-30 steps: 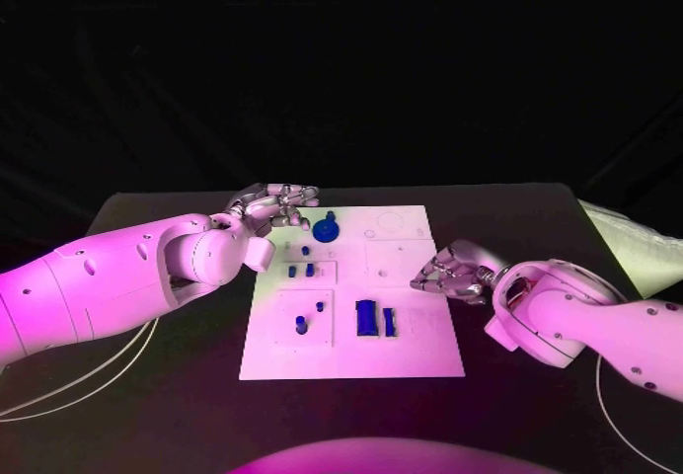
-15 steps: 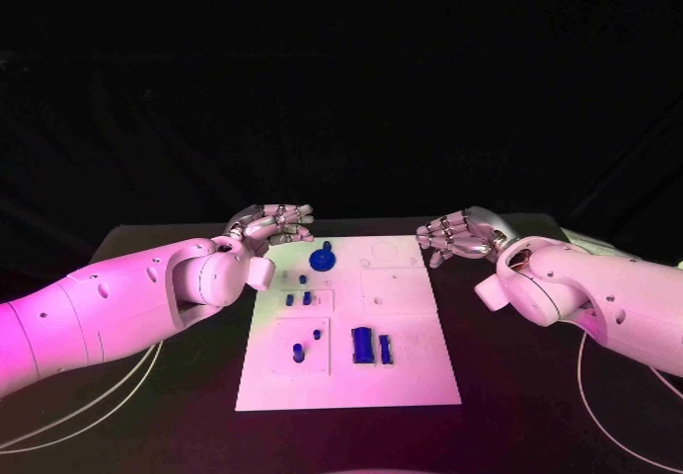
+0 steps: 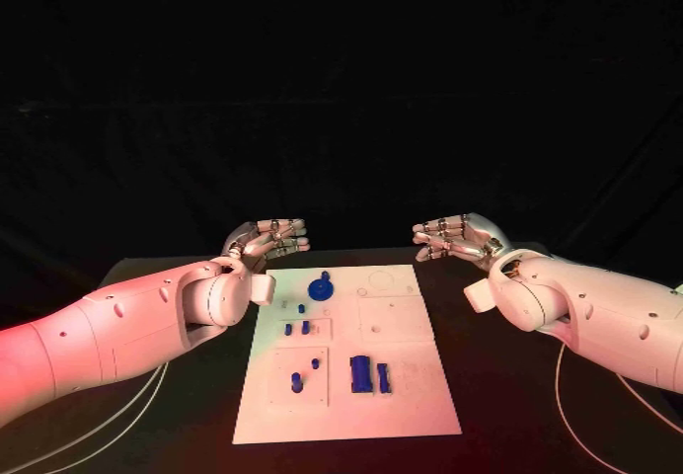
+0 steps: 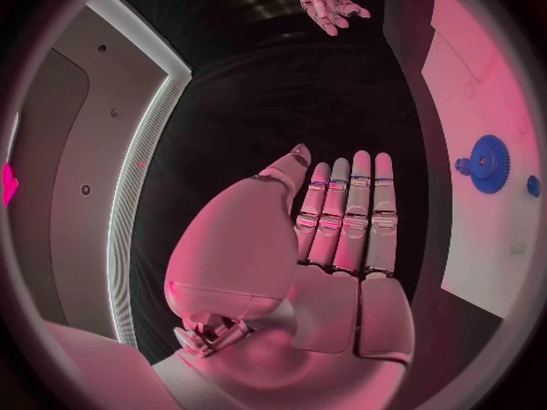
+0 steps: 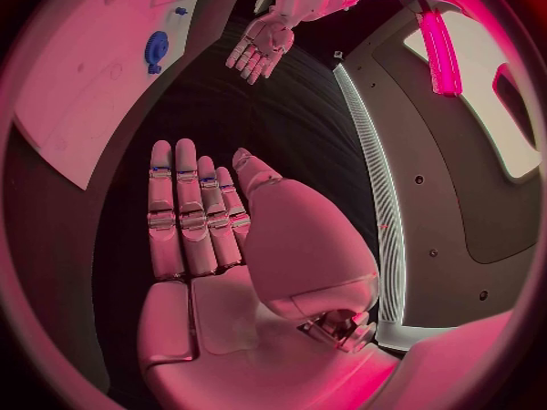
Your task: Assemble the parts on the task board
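Robot hands (image 3: 267,240) (image 3: 453,237) empty, above task board (image 3: 413,395)

Matt white board (image 3: 406,395) on a matt black table (image 3: 512,395); smooth blue plastic gear (image 3: 323,289); glossy white plastic arms, silvery metallic left hand (image 3: 267,240) and right hand (image 3: 456,237).

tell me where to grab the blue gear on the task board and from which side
Probably by the toothed rim of the blue gear, coming straight down from above: it lies flat on the task board near the far end, with bare board around it. The left hand hovers closer and holds nothing.
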Robot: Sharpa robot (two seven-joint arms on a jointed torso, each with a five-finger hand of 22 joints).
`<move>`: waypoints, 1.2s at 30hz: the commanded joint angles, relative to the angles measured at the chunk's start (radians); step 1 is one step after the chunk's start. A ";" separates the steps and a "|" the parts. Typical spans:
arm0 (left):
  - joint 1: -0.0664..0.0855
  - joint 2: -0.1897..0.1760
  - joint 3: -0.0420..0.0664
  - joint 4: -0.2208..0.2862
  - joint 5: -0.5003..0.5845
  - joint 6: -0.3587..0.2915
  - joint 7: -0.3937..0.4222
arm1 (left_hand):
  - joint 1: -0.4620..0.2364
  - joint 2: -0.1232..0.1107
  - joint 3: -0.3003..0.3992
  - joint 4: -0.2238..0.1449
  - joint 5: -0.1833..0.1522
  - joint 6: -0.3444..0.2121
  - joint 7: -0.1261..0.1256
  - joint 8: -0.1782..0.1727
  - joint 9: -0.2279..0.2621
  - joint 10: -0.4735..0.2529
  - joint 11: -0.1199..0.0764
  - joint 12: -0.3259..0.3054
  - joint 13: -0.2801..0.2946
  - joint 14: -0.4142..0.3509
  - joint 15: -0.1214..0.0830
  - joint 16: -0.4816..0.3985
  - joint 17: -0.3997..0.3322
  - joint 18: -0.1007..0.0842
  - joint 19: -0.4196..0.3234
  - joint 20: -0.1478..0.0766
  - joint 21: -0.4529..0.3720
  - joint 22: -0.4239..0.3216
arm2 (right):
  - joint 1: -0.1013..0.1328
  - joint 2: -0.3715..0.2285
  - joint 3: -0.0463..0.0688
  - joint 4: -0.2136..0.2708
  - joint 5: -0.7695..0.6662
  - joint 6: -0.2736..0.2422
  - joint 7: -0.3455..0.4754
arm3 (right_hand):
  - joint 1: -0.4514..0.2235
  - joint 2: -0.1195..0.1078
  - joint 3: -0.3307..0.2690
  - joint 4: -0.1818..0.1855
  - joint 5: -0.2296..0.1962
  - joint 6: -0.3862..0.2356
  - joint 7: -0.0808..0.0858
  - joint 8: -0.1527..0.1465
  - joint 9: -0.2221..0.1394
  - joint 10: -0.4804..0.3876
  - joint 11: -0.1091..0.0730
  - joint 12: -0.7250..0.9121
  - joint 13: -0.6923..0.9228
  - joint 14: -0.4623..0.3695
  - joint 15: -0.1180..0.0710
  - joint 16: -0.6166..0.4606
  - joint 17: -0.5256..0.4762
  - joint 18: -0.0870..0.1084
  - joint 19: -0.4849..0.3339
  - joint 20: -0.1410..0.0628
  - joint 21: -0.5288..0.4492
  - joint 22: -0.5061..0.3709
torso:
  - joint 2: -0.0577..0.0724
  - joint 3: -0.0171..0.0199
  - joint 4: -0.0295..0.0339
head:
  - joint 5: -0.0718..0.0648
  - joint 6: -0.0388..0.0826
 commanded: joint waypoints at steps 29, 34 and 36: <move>-0.098 -0.041 0.023 0.317 -0.101 -0.470 0.124 | -1.073 0.010 -0.223 -0.060 -0.061 -0.732 -0.191 -0.155 -0.056 -0.736 -0.153 -0.240 -0.053 -0.750 -0.124 -0.262 -0.161 -0.171 -0.676 -0.233 -0.059 -0.396 | -0.134 -0.078 0.042 0.379 0.381 -0.530 0.178 | -1.075 -0.032 -0.159 -0.063 -0.162 -0.735 -0.188 -0.056 -0.148 -0.793 -0.141 -0.103 -0.114 -0.885 -0.084 -0.110 -0.374 -0.178 -0.804 -0.203 -0.130 -0.096 | -0.053 -0.0128 0.0799 | -0.050 0.057; -0.098 -0.041 0.023 0.317 -0.101 -0.470 0.124 | -1.126 0.010 -0.223 -0.060 -0.061 -0.768 -0.191 -0.155 -0.056 -0.772 -0.153 -0.240 -0.053 -0.787 -0.124 -0.262 -0.161 -0.171 -0.711 -0.233 -0.059 -0.415 | -0.134 -0.078 0.042 0.379 0.381 -0.530 0.178 | -1.127 -0.032 -0.159 -0.063 -0.162 -0.771 -0.188 -0.056 -0.148 -0.832 -0.141 -0.103 -0.114 -0.929 -0.084 -0.110 -0.392 -0.178 -0.843 -0.203 -0.130 -0.096 | -0.053 -0.0128 0.0799 | -0.050 0.057; -0.098 -0.041 0.023 0.317 -0.101 -0.470 0.124 | -1.144 0.010 -0.223 -0.060 -0.061 -0.780 -0.191 -0.155 -0.056 -0.785 -0.153 -0.240 -0.053 -0.800 -0.124 -0.262 -0.161 -0.171 -0.722 -0.233 -0.059 -0.422 | -0.134 -0.078 0.042 0.379 0.381 -0.530 0.178 | -1.145 -0.032 -0.159 -0.063 -0.162 -0.783 -0.188 -0.056 -0.148 -0.845 -0.141 -0.103 -0.114 -0.943 -0.084 -0.110 -0.398 -0.178 -0.857 -0.203 -0.130 -0.096 | -0.053 -0.0128 0.0799 | -0.050 0.057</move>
